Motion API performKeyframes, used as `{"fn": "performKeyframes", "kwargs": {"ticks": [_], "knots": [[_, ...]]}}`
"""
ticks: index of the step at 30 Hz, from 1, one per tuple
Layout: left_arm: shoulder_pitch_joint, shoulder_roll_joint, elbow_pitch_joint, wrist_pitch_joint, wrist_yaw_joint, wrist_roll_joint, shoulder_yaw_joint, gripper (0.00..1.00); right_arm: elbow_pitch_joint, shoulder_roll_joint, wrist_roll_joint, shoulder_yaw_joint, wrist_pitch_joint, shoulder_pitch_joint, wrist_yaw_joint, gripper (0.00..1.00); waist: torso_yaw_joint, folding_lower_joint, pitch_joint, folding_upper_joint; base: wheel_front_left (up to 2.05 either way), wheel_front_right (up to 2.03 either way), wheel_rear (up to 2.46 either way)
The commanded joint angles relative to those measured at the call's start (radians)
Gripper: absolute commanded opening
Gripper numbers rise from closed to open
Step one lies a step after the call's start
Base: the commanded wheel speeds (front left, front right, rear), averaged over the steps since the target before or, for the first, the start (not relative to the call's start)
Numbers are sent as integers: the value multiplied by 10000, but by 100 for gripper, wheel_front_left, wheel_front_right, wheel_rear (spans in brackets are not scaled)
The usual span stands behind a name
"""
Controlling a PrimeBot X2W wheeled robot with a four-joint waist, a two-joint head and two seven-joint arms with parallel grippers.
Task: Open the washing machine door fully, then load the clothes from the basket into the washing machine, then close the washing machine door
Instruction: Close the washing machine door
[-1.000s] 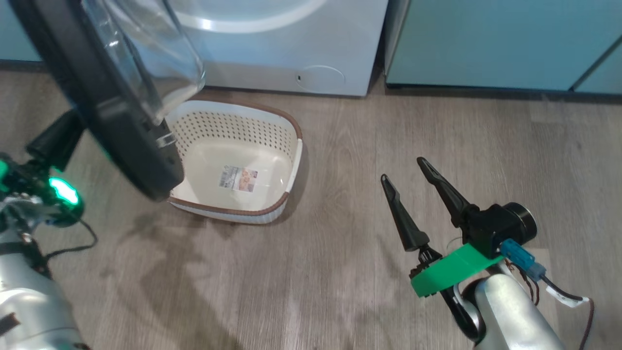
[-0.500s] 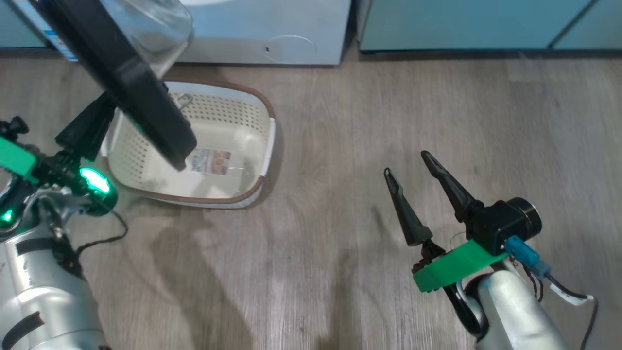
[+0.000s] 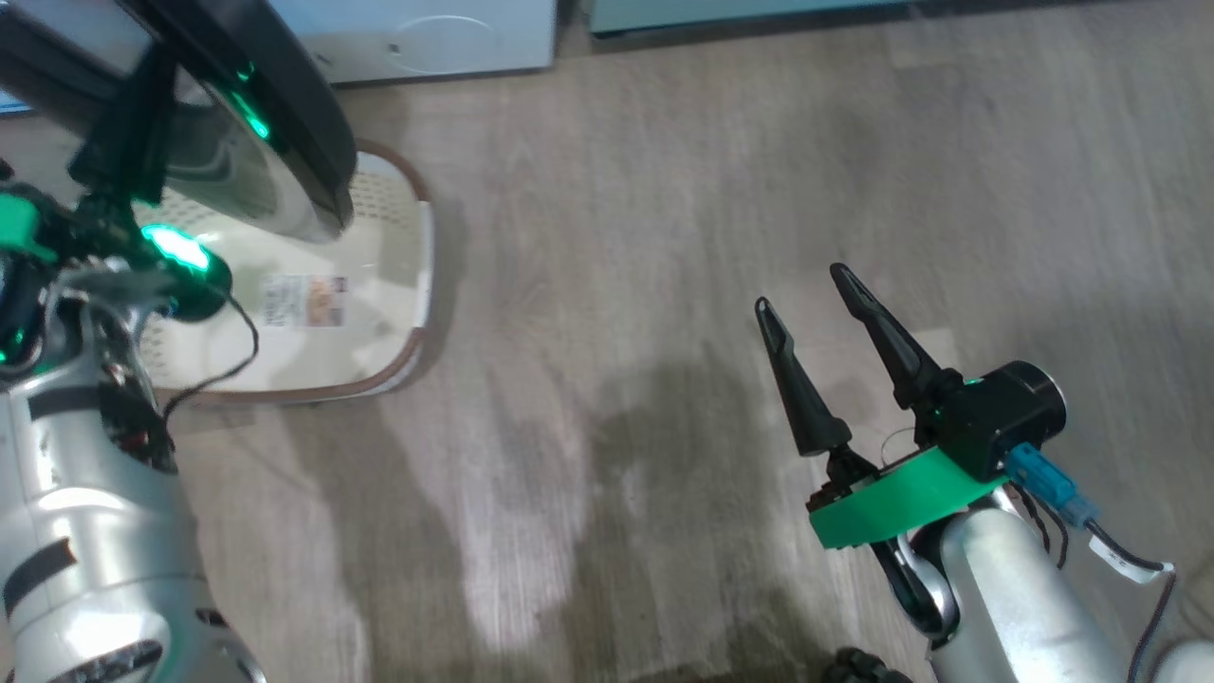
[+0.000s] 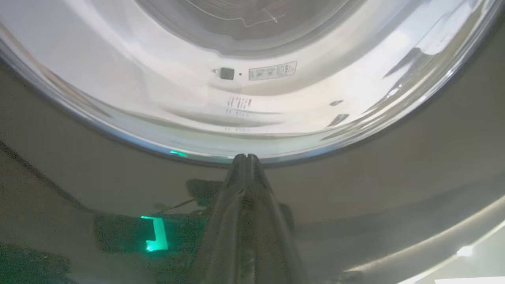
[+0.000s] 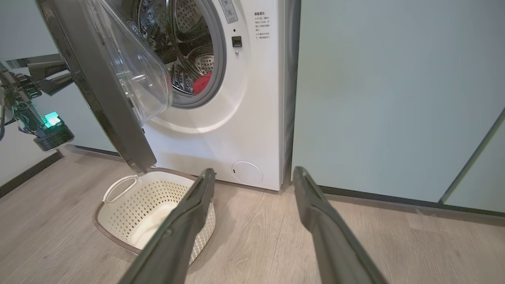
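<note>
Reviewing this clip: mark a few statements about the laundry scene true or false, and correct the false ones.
1. The basket holds no clothes. True.
2. The clothes sit outside the washing machine. False: they lie in its drum.
3. The right hand is shut. False: its fingers stand wide apart.
4. The washing machine door stands open. True.
5. The left hand is shut, tips at the door's outer face. True.

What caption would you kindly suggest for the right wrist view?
Red clothes in the washing machine, door ajar above the basket, right hand open in front.
</note>
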Motion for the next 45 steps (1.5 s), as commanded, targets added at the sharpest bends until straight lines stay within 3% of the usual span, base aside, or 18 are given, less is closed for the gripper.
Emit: {"fn": "performKeyframes", "kwargs": {"ticks": [1,16,27,36,45], "knots": [[-378,232,-230,-233,-70,-103,100,0,-376,57,112,232,-92,-98,0,100,-457,0,244,0,0,0,0],[-1620,311,563,-2744,-174,466,416,0,-475,57,627,407,-92,30,0,100,-1984,0,333,0,0,0,0],[-2808,426,1434,-4522,-189,1115,283,0,-503,57,792,553,-92,88,0,100,-2557,0,358,0,0,0,0],[-2768,417,1620,-4666,-190,1136,-18,0,-448,57,789,438,-92,83,0,100,-2418,0,304,0,0,0,0],[-1095,289,1280,-3831,-191,794,-567,0,-214,57,582,97,-92,27,0,100,-1533,0,-458,0,0,0,0]]}}
